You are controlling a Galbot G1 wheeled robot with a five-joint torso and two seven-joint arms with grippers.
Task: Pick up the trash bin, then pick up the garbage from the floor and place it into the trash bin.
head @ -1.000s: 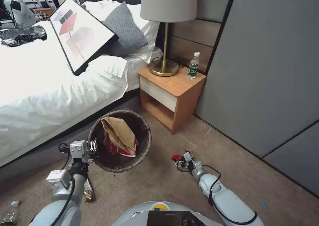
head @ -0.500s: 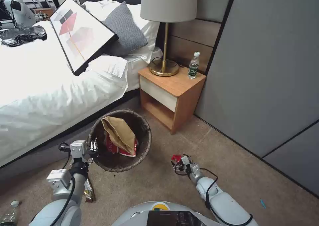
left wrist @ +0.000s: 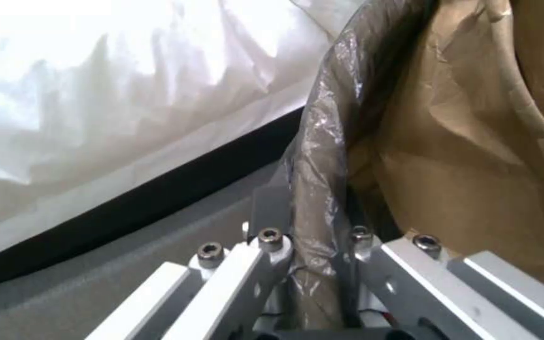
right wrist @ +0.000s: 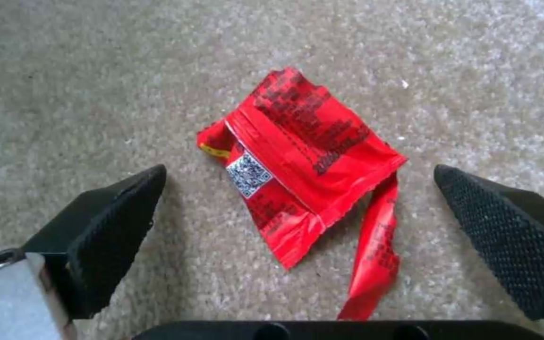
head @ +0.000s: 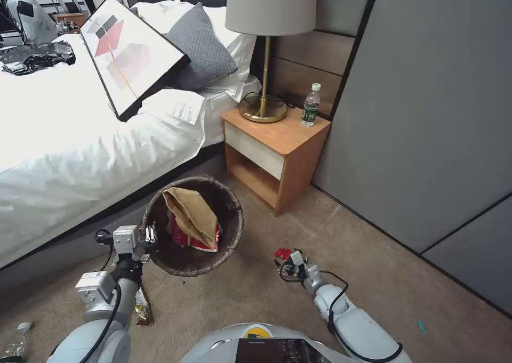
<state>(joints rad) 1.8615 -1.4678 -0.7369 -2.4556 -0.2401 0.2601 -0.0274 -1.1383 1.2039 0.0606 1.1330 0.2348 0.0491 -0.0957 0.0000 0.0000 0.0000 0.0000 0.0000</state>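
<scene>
Left arm is extended forward and raised, left pincer (head: 150,235) is clamped tight, fingers (left wrist: 272,264) closed together. Right arm is reached forward and low, right pincer (right wrist: 310,226) is pointed down, fingers (right wrist: 505,231) spread wide apart.

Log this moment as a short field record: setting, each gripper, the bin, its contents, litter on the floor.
setting: bedroom carpet between bed and nightstand
left gripper: shut on the trash bin rim, at its left side
trash bin: held upright beside the bed, dark bag over the rim
bin contents: tan paper bag, red-and-white packets
right gripper: open, low over the carpet, fingers either side of the red wrapper
red wrapper: flat on the carpet, not yet gripped
other litter: shiny brown wrapper by the left arm
</scene>
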